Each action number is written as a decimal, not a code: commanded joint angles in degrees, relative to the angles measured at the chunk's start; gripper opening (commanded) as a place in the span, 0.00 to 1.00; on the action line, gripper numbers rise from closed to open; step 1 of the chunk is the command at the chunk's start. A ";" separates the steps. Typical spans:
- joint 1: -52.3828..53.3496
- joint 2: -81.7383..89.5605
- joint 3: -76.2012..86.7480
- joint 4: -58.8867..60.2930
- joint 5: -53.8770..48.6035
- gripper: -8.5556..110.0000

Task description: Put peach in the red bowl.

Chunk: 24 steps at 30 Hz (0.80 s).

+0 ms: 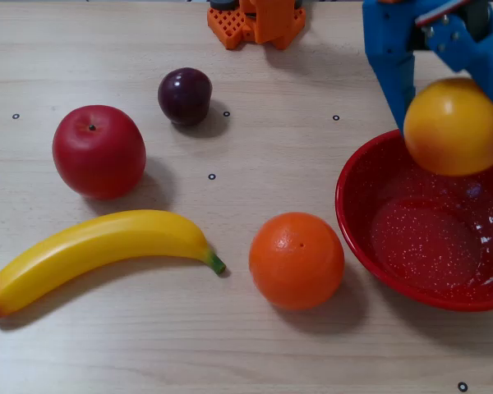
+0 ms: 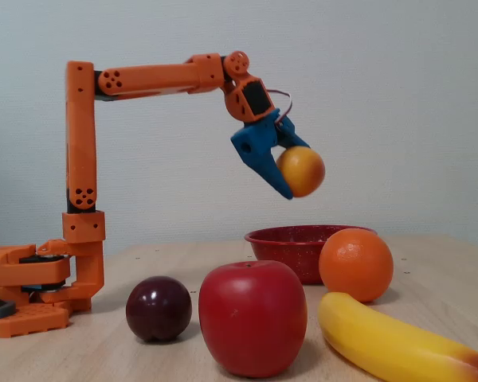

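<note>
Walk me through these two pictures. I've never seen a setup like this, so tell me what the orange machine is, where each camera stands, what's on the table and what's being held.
The orange machine is a small jointed robot arm bolted to a base on the table. Its blue end effector, a two-finger claw, is shut on a peach.

One fixed view looks straight down on the table; the other stands at table height and looks from the side.

On the wooden table lie a red apple, a dark plum, a banana, an orange and a red bowl with white speckles.

From above, the peach hangs over the bowl's far side; from the side, it is clearly above the rim, not yet inside.
</note>
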State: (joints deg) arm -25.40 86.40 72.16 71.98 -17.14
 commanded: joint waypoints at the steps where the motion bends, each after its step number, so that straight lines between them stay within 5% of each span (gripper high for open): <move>1: -1.14 0.70 -7.38 -1.93 -3.34 0.07; 24: -1.67 -17.67 -16.79 0.00 -7.21 0.07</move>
State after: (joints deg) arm -25.93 65.30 61.79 71.89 -22.50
